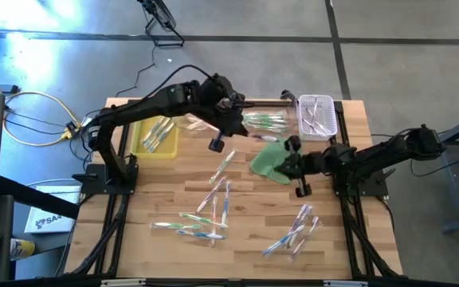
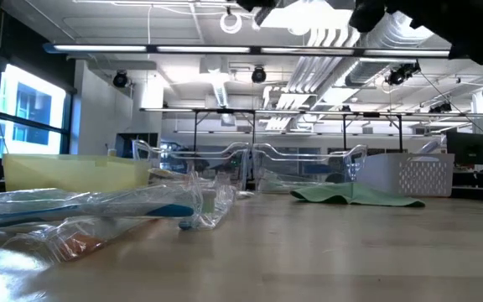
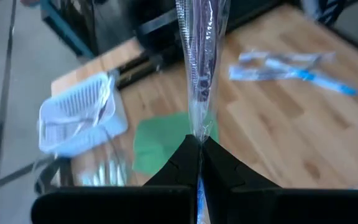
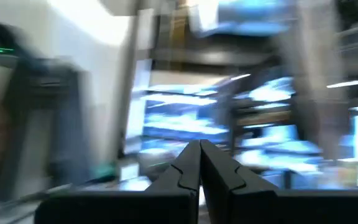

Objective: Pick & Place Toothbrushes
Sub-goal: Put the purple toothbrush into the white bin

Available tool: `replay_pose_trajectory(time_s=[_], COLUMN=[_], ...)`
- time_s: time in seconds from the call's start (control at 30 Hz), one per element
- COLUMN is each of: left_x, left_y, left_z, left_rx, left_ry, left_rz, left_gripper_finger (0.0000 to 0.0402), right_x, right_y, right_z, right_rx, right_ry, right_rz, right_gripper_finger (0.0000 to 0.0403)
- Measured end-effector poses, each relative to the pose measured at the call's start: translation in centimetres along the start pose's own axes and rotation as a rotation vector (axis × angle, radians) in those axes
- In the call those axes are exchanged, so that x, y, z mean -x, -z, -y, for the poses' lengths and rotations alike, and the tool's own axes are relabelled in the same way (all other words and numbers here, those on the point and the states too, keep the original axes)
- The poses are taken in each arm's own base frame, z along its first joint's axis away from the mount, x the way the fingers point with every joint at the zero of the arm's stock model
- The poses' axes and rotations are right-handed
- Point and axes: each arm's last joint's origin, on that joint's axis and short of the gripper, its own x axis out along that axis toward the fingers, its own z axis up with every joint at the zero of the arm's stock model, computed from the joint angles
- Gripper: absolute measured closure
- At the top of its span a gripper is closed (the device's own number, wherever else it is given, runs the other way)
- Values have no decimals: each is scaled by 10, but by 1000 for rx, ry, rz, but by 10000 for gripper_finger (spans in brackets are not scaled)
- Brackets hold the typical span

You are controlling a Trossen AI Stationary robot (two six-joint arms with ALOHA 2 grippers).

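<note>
Two grippers: both pressed together.
Left gripper (image 3: 199,144): over the table's far middle, pinching one wrapped brush (image 3: 201,56) by its end; the brush sticks out past the tips.
Right gripper (image 4: 199,149): fingers meet with nothing between them; it sits at the table's right side beside the green cloth (image 1: 268,162).
Loose brushes (image 1: 213,209): scattered across the near half of the table, one cluster left of centre, another (image 1: 295,231) nearer the right.
White basket (image 1: 318,116): far right corner, brushes inside.
Yellow bin (image 1: 154,137): far left, brushes inside.
Clear trays (image 2: 250,164): far edge, between bin and basket.
</note>
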Motion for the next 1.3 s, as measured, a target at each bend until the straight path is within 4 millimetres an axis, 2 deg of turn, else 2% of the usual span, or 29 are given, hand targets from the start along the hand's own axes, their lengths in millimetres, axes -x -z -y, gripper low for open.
replay_pose_trajectory(time_s=[0.13, 0.23, 0.5, 0.63, 0.87, 1.0, 1.13, 1.3], left_x=[1, 1, -1, -1, -1, -1, -1, -1], left_y=[-3, -3, -3, -2, -2, -1, 0, 0], left_z=[0, 0, -1, 0, 0, 0, 1, 1], left_rx=[23, 23, 25, 26, 27, 32, 36, 34], left_ry=[23, 24, 27, 29, 30, 37, 37, 37], left_rz=[42, 45, 43, 39, 38, 26, 15, 15], left_gripper_finger=[401, 401, 401, 401, 401, 401, 401, 401], right_x=[-1, -7, -30, -42, -61, -67, -69, -69], right_y=[-5, -10, -23, -27, -29, -36, -40, -41], right_z=[7, 9, 15, 16, 17, 16, 12, 7], right_rx=[90, 140, 185, 197, 214, 235, 237, 250], right_ry=[231, 263, 335, 329, 307, 303, 294, 276], right_rz=[18, 16, -35, -53, -44, -13, 4, 6], right_gripper_finger=[399, 380, 249, 218, 225, 238, 266, 327])
